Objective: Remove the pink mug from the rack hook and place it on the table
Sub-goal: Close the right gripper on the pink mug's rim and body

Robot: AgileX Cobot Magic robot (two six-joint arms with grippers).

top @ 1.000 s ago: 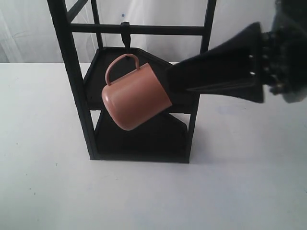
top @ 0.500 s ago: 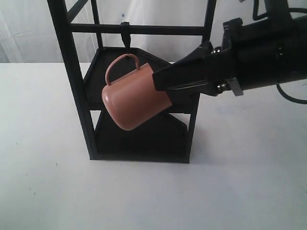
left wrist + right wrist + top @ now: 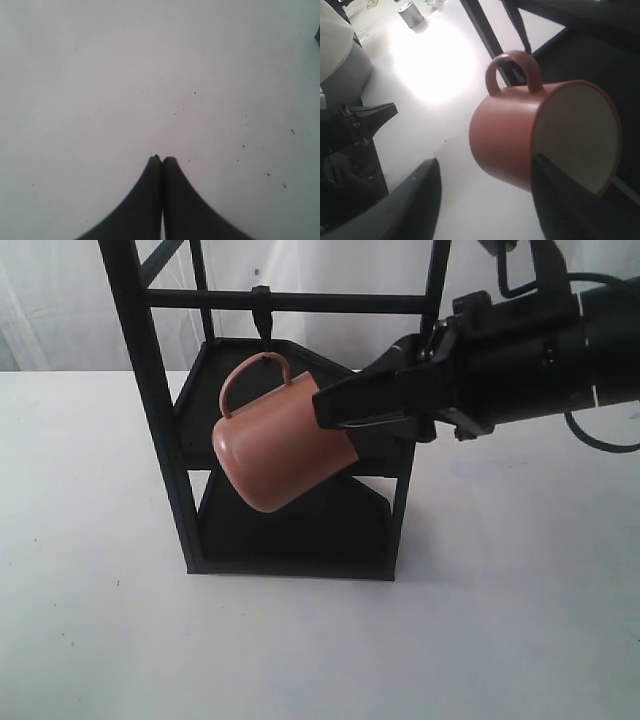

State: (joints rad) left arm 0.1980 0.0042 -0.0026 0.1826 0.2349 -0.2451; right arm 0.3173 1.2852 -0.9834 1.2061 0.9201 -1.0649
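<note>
The salmon-pink mug [image 3: 280, 445] hangs tilted by its loop handle from the short black rack hook [image 3: 263, 318] on the crossbar, its cream mouth [image 3: 580, 132] facing right. My right gripper [image 3: 322, 410] is open at the mug's rim. In the right wrist view [image 3: 485, 165] one finger [image 3: 552, 190] sits at the mouth's edge and the other [image 3: 417, 195] stands apart on the outer side of the wall. My left gripper [image 3: 161, 159] hovers shut and empty over the white table [image 3: 150, 75]; the exterior view does not show it.
The tall black rack [image 3: 150, 410] with dark shelves stands on the table [image 3: 100, 620] behind and below the mug. The right arm's black body [image 3: 560, 350] fills the upper right. A small metal can [image 3: 411, 12] stands far off.
My right gripper has moved left toward the mug, its fingertips now reaching the mug's rim. The mug still hangs in the same place on the hook.
</note>
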